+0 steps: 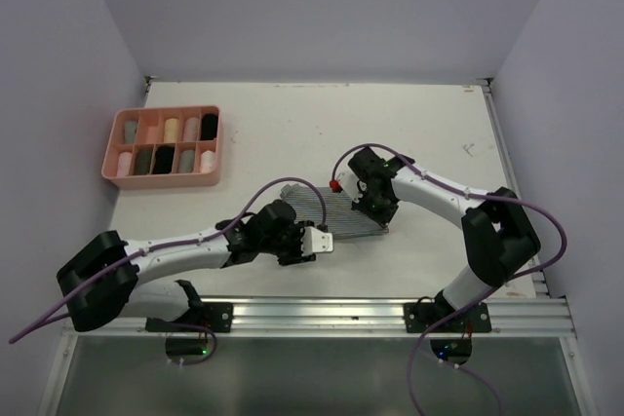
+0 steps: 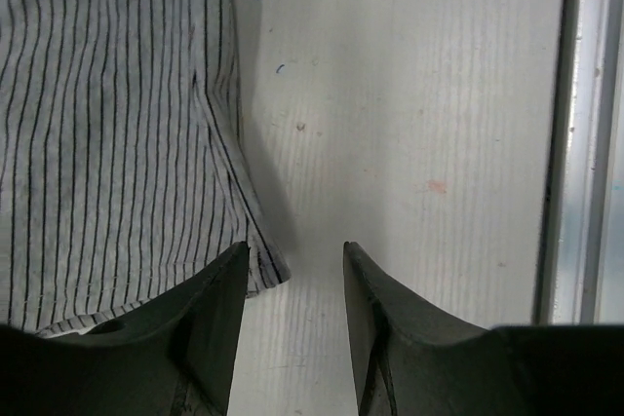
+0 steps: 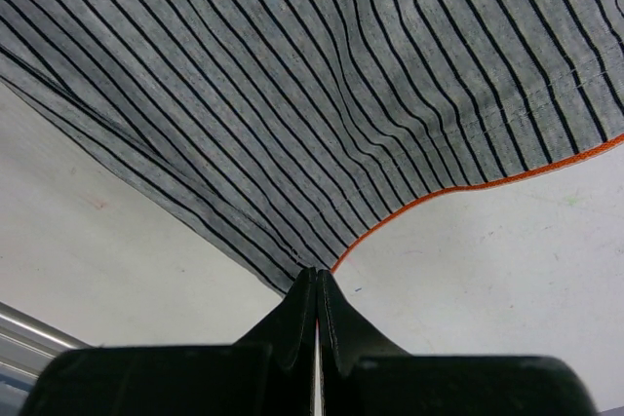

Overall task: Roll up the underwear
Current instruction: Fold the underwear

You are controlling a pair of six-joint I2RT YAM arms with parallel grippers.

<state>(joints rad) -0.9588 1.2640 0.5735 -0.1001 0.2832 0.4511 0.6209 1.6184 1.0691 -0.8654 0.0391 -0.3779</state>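
Grey striped underwear (image 1: 339,211) flat on table (image 1: 292,124), centre of top view, between both arms. Right gripper (image 3: 317,275) closed, tips pinching pointed fabric corner beside orange trim (image 3: 468,182). Left gripper (image 2: 295,252) at garment's lower left corner, jaws apart, fabric corner poking in between them; finger (image 2: 210,309) at frame left overlaps fabric edge. Pink tray (image 1: 161,180) upper left, rolled garments (image 1: 171,131) in compartments.

Closed jaws pinch the striped underwear (image 3: 292,94) at its orange-trimmed corner.

A lab test cell; white table (image 1: 292,124), plain walls (image 1: 322,7), aluminium mounting rail (image 1: 322,314).
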